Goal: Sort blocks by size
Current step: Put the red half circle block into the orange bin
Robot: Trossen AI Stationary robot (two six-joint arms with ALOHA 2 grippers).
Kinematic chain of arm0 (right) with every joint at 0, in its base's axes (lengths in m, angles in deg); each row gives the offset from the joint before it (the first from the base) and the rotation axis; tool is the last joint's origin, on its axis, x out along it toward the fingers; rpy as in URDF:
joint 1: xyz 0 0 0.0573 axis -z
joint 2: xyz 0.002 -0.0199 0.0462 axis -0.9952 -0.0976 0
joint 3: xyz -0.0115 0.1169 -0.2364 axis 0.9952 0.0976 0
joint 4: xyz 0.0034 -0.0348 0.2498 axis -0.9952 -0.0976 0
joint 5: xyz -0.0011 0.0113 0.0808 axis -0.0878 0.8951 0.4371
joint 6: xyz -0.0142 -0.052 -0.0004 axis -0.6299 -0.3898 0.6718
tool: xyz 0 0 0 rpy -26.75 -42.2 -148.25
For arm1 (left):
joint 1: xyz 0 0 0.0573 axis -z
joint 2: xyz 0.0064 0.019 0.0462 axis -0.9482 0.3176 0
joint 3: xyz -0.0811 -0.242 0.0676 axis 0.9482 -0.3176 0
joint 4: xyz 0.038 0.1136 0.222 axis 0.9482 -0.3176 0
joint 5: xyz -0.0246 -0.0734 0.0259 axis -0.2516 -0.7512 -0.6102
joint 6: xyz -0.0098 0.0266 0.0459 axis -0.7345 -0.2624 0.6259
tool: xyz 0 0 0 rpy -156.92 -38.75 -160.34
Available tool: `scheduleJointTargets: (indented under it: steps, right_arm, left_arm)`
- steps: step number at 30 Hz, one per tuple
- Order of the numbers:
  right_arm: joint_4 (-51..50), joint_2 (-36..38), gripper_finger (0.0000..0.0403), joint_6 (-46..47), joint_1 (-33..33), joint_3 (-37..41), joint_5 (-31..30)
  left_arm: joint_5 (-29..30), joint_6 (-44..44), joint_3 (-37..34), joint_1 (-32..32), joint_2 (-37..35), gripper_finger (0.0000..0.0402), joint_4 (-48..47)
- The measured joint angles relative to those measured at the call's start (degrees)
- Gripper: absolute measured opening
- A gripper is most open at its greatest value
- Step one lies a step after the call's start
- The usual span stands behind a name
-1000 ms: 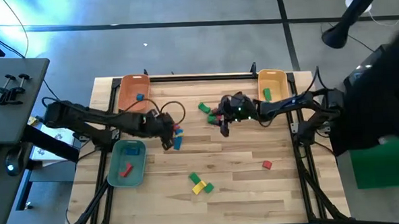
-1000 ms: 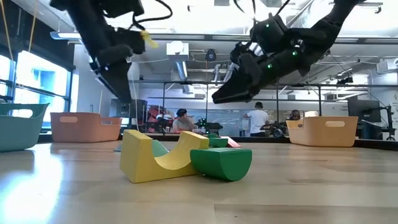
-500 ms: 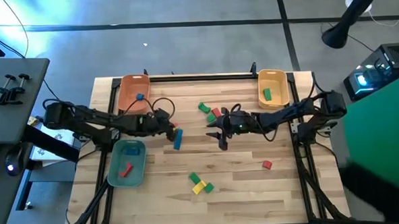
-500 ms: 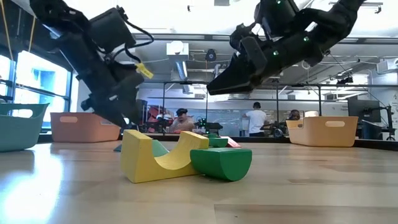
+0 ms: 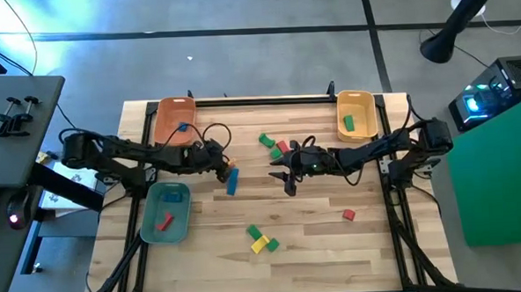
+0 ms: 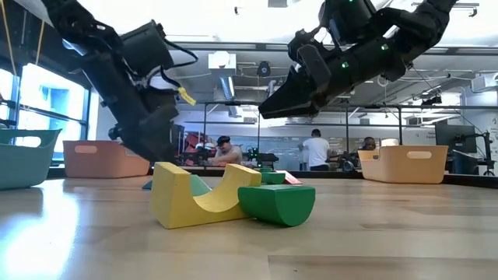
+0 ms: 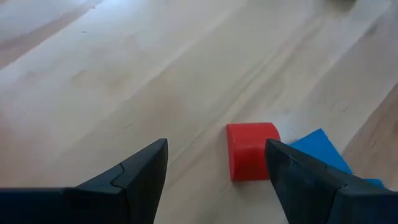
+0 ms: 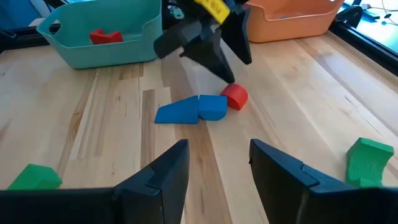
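With its fingers spread, the left gripper [image 7: 214, 177] is probably off-centre over the red block [image 7: 251, 150], risking nudging the touching blue block [image 7: 320, 148].

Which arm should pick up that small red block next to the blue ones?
Left. The left gripper hangs open right over the red block, which sits between its fingers in the left wrist view. The right gripper, also open, is farther off across the table.
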Motion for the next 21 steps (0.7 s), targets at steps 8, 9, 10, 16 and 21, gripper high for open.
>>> scheduleJointTargets:
  steps: [8, 9, 10, 16, 21]
  right_arm:
    - [-0.8, 0.0, 0.0165, 0.4, 0.0, 0.0, 0.0]
    - [-0.9, 0.0, 0.0165, 0.4, 0.0, 0.0, 0.0]
    - [-0.9, 0.0, 0.0165, 0.4, 0.0, 0.0, 0.0]
    - [-1.6, 0.0, 0.0165, 0.3, 0.0, 0.0, 0.0]
    - [-1.7, 0.0, 0.0165, -0.2, 0.0, 0.0, 0.0]
  left_arm:
    - [1.2, -0.8, 0.2, 0.5, 3.4, 0.0255, 0.8]
    - [1.9, -1.0, 0.2, 0.5, 3.5, 0.0255, 0.5]
    - [2.9, -1.4, 0.2, 0.5, 3.5, 0.0255, 0.1]
    - [7.8, -3.9, 1.3, 0.4, 1.4, 0.0255, -5.9]
    - [7.6, -7.8, 1.5, 1.2, 0.6, 0.0255, -5.4]
